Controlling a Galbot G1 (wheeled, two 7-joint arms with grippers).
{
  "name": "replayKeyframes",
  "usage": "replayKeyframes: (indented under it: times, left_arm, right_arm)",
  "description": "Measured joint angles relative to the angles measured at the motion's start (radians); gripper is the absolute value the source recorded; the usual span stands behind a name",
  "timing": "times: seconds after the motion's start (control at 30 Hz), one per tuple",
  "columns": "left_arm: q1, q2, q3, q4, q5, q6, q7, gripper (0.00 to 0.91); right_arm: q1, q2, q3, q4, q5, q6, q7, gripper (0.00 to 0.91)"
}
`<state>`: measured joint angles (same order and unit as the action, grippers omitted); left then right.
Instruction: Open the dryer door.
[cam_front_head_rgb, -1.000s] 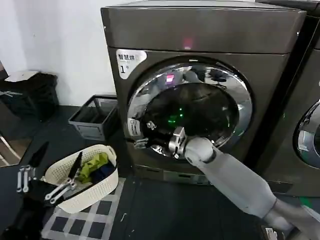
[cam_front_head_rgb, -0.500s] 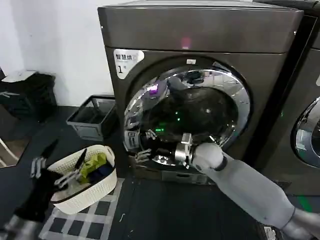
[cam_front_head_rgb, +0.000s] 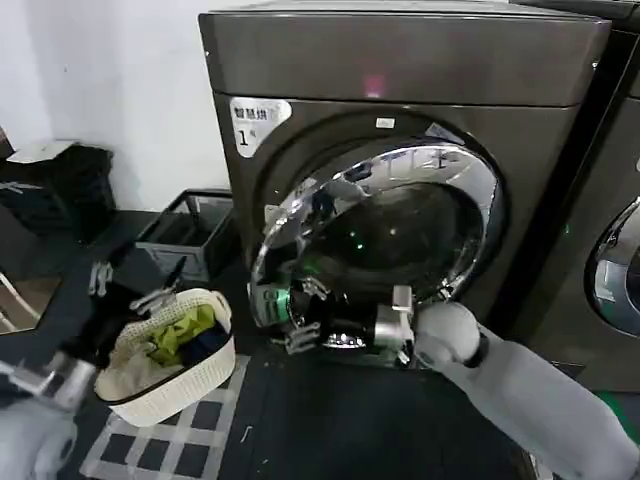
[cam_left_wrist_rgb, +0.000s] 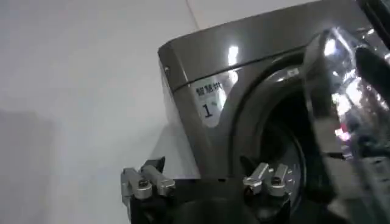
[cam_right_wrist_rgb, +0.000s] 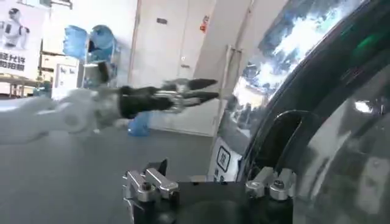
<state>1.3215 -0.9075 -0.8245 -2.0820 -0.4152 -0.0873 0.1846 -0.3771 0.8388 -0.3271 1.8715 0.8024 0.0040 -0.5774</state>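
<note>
The dryer (cam_front_head_rgb: 400, 60) is the dark metallic machine with the white "1" sticker (cam_front_head_rgb: 257, 118) and a small pink light. The dryer door (cam_front_head_rgb: 400, 165) stands partly open, its left edge swung out from the front and its hinge on the right. My right gripper (cam_front_head_rgb: 298, 318) is open at the door's lower left edge, both fingers in front of its outer face. The right wrist view has the door's glass (cam_right_wrist_rgb: 329, 109) right beside that gripper (cam_right_wrist_rgb: 210, 182). My left gripper (cam_front_head_rgb: 135, 285) hovers open over the basket, holding nothing. From the left gripper (cam_left_wrist_rgb: 207, 182) I see the dryer (cam_left_wrist_rgb: 256, 49) and the door's rim (cam_left_wrist_rgb: 329, 109).
A white laundry basket (cam_front_head_rgb: 170, 375) with clothes stands on a checked mat (cam_front_head_rgb: 170, 440) at the lower left. A grey crate (cam_front_head_rgb: 190, 235) sits by the dryer's left side. A neighbouring machine (cam_front_head_rgb: 620, 200) stands on the right. A black crate stands against the wall.
The door's left edge has swung out from the dryer front. My right gripper has moved down and toward me with it. My left arm has risen to above the basket.
</note>
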Motion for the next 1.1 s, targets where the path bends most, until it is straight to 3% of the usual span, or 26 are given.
replayKeyframes:
  times: [0.57, 0.83, 1.1]
  left_arm:
    - [-0.155, 0.068, 0.193, 0.093, 0.021, -0.014, 0.055, 0.907]
    - [-0.246, 0.076, 0.321, 0.137, 0.046, -0.027, 0.070, 0.907]
    - [-0.341, 0.047, 0.457, 0.181, 0.064, -0.042, 0.093, 0.907]
  right_arm:
    - [-0.212, -0.143, 0.197, 0.147, -0.044, 0.007, 0.020, 0.907]
    - [-0.486, -0.203, 0.438, 0.204, -0.111, 0.009, 0.042, 0.907]
    - [-0.844, -0.178, 0.784, 0.258, -0.170, 0.015, 0.119, 0.907]
